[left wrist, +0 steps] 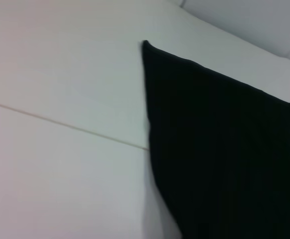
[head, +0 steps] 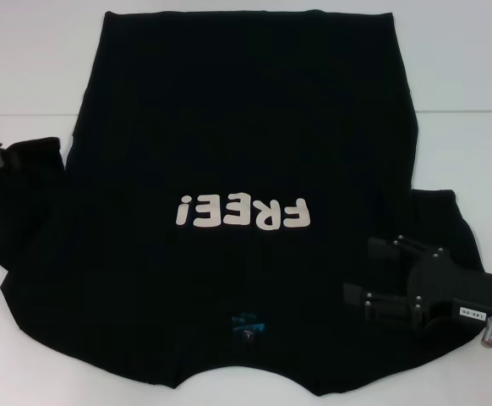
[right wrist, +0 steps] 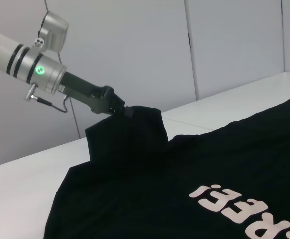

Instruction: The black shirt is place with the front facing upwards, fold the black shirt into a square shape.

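While the left gripper [head: 9, 155] pinches the shirt [head: 237, 152]'s sleeve, lifted beside the body, the right gripper [head: 379, 277] hovers open, empty, over the opposite sleeve on the tabletop [head: 26, 59].

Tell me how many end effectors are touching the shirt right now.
1. The left end effector grips the shirt's sleeve on the robot's left, lifting it off the table. The right end effector hovers open over the right sleeve near the collar.
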Controlling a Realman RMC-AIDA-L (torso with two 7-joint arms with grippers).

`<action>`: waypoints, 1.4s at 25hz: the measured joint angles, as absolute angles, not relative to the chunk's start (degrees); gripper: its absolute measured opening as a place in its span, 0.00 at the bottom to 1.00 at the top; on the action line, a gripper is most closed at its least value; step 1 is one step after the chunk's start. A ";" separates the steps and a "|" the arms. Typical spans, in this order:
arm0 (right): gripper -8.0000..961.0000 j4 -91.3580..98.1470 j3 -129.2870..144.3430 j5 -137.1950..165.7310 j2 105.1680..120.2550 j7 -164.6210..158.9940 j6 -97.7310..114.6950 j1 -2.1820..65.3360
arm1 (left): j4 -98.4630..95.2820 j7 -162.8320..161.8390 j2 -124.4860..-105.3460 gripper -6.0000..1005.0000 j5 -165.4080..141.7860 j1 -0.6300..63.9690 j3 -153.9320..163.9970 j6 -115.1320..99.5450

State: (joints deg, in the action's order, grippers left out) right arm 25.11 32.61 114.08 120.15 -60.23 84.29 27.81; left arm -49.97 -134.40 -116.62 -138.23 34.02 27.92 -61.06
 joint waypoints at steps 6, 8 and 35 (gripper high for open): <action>0.98 24.82 32.69 114.08 120.15 -60.15 84.29 27.80 | -53.10 -138.74 -116.61 0.01 -141.77 35.22 31.44 -62.28; 0.98 24.57 32.70 114.08 120.15 -60.08 84.29 27.87 | -53.29 -139.88 -116.62 0.01 -142.82 35.77 32.37 -62.31; 0.98 24.33 33.02 114.08 120.15 -59.49 83.77 28.48 | -55.12 -155.56 -115.94 0.01 -151.08 42.61 38.10 -77.02</action>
State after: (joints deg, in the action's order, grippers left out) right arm 24.33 33.02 114.08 120.15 -59.49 83.77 28.48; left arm -55.12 -155.56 -115.94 -151.08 42.61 38.10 -77.02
